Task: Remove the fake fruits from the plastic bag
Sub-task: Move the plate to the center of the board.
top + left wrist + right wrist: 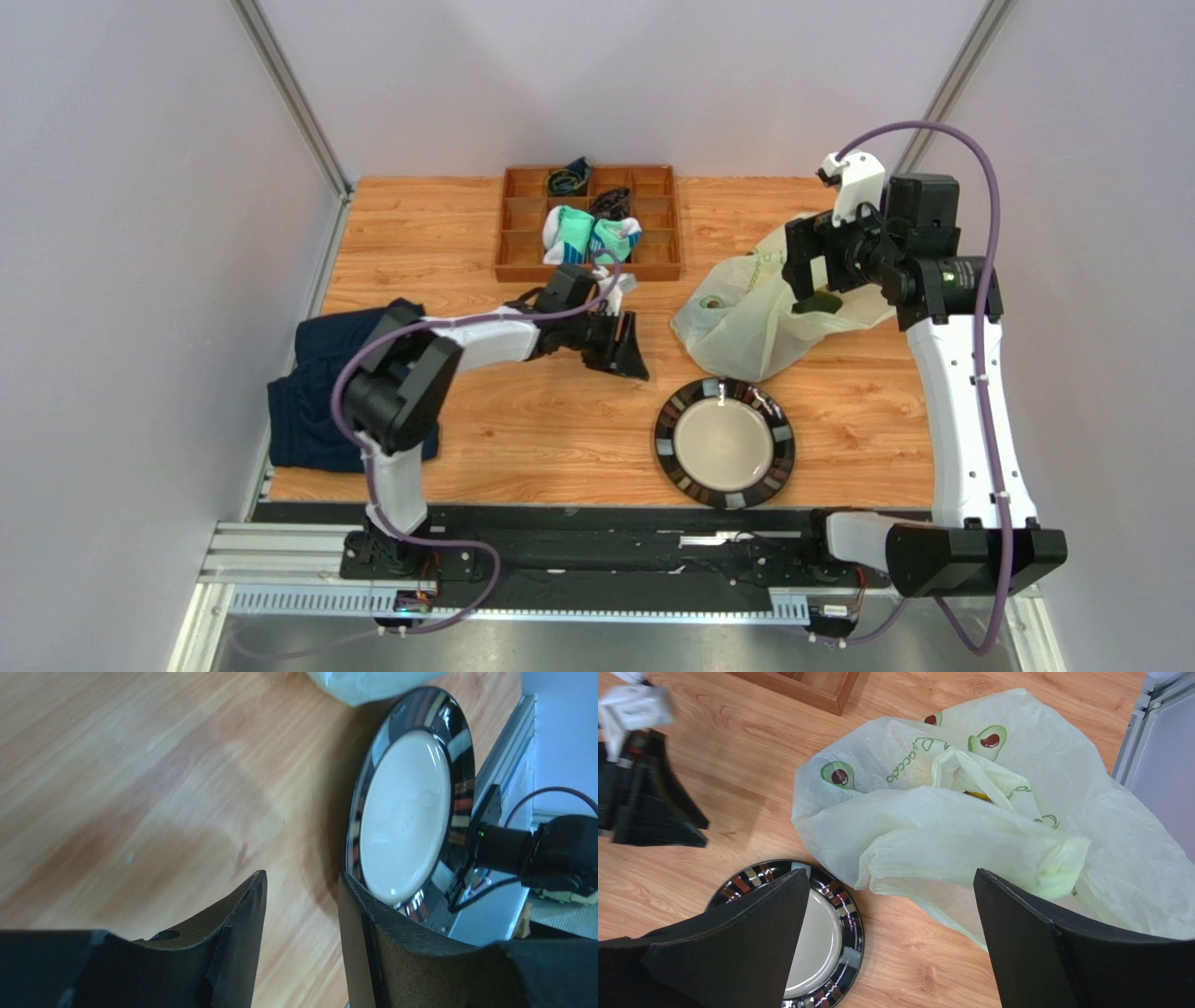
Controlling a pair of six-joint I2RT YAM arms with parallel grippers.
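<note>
Right wrist view: your right gripper (pixel 891 875) hangs wide open and empty, bag (pixel 990 812) below its fingers; your left gripper (pixel 302 875) is narrowly parted, empty, plate (pixel 460 742) beside its fingers.

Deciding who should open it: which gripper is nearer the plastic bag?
Right. The right gripper hangs open directly above the plastic bag; the left gripper sits off to its left, over the table near the plate.

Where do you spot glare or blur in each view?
Left wrist: glare streaks on the plate's glossy rim, far tabletop soft; right wrist: bag sharp, white tag in the corner blurred; top external: even light, faint shadows.
</note>
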